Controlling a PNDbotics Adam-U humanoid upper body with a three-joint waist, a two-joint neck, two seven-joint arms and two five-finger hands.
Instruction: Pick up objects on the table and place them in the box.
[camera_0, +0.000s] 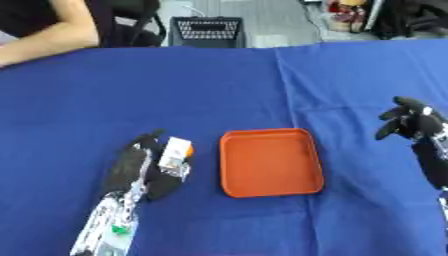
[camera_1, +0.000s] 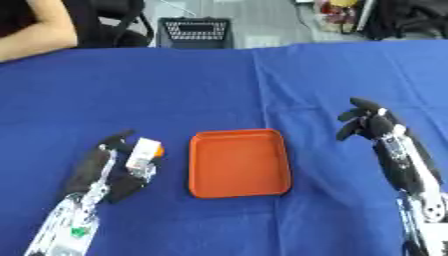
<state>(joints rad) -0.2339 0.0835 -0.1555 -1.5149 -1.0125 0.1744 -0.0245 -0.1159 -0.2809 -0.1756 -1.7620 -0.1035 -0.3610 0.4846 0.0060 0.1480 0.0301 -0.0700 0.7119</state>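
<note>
A blue cloth (camera_0: 175, 100) covers the whole tabletop, creased with a long fold running from the far edge down toward the middle, and on it, a little toward the near edge, sits the orange box (camera_0: 269, 162), a shallow tray with rounded corners and nothing inside it. Beyond the far edge there's a dark wire basket (camera_0: 206, 31) on the floor, and a person's bare forearm (camera_0: 52, 37) rests on the far left corner of the cloth, well away from the work. Nothing lies between the tray and either hand, so the way in is open from both sides. Over on the left, near the near edge, the robot's left hand (camera_0: 140, 167) comes up from the lower corner with its silver-and-black forearm stretched along the cloth, and its fingers and thumb are open on either side of a small white carton (camera_0: 175, 152) with an orange patch showing at its right side; the carton stands tilted between fingers and thumb, not yet grasped, just beside the tray's left rim but not touching it. Whether it is lifted clear of the cloth cannot be told. On the right, the right hand (camera_1: 367, 122) is raised near the right edge, level with the tray's far rim and well apart from it, fingers loosely spread and bent downward, holding nothing.
</note>
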